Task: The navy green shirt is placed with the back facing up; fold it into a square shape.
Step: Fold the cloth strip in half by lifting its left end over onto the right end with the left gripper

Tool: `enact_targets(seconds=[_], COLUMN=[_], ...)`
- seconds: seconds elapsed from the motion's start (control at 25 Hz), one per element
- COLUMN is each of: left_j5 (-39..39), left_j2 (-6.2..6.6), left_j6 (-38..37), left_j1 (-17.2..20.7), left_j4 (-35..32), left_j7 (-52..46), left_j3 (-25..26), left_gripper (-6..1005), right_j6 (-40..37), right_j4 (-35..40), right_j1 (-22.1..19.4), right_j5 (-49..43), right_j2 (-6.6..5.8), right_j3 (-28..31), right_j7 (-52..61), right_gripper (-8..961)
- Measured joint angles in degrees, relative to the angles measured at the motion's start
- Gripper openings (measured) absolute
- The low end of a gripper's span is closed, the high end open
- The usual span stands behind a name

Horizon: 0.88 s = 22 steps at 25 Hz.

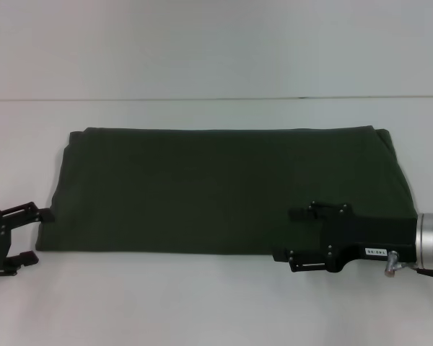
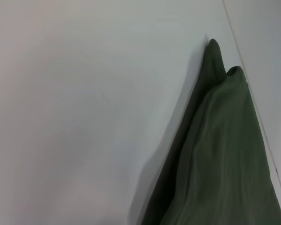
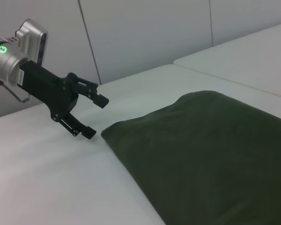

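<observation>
1. The shirt (image 1: 224, 189) lies flat on the white counter (image 1: 216, 303), folded into a wide, dark green band that runs across the middle of the head view.
2. Only plain cloth shows on top; no lettering is visible.
3. Its far edge is straight and lies near a thin seam line in the counter behind it.
4. The near edge is also straight, and the right end slopes outward toward the robot.
5. The left hand (image 1: 29, 234) sits at the near left corner of the shirt, low on the counter.
6. Its two black fingers (image 1: 22, 210) are spread apart with nothing between them; the upper one reaches the cloth's edge, though I cannot tell if it touches.
7. In the right wrist view the same left hand (image 3: 94, 116) shows from the other side, released, its fingertips just beside the shirt's (image 3: 206, 154) corner.
8. The left wrist view shows only the shirt's (image 2: 225, 154) end as a rumpled ridge with two rounded points, lying on bare counter (image 2: 84, 117).
9. The right hand (image 1: 294, 234) reaches in from the right edge, over the near right part of the shirt.
10. Its fingers are parted and hold nothing; one lies over the cloth, the other over the near edge.
</observation>
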<state>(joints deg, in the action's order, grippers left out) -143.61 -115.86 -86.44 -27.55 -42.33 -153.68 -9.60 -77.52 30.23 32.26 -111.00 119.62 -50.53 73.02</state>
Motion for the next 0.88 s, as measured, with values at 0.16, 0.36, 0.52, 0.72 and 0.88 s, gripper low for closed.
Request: enact_targets(seconds=[0.16, 0.36, 0.52, 0.72, 0.88], left_j5=[0.0, -0.1, -0.2, -0.2, -0.2], left_j2=[0.04, 0.04, 0.03, 0.02, 0.02], left_j6=[1.3, 2.0, 2.5, 3.1, 4.1], left_j1=[-0.3, -0.3, -0.3, -0.4, -0.6], left_j4=[0.9, 1.0, 1.1, 1.6, 2.0], left_j7=[-0.7, -0.7, -0.8, -0.9, -1.2], left_j3=[-0.2, -0.2, -0.2, -0.2, -0.3], left_gripper=[892, 879, 869, 857, 847], right_j6=[0.0, 0.0, 0.0, 0.0, 0.0], right_j4=[0.0, 0.1, 0.1, 0.1, 0.1], right_j1=[0.1, 0.2, 0.2, 0.2, 0.2], right_j5=[0.0, 0.0, 0.0, 0.0, 0.0], right_j2=[0.0, 0.0, 0.0, 0.0, 0.0], right_j3=[0.0, 0.0, 0.0, 0.0, 0.0], right_j7=[0.1, 0.1, 0.2, 0.3, 0.3], right_gripper=[928, 928, 928, 928, 928])
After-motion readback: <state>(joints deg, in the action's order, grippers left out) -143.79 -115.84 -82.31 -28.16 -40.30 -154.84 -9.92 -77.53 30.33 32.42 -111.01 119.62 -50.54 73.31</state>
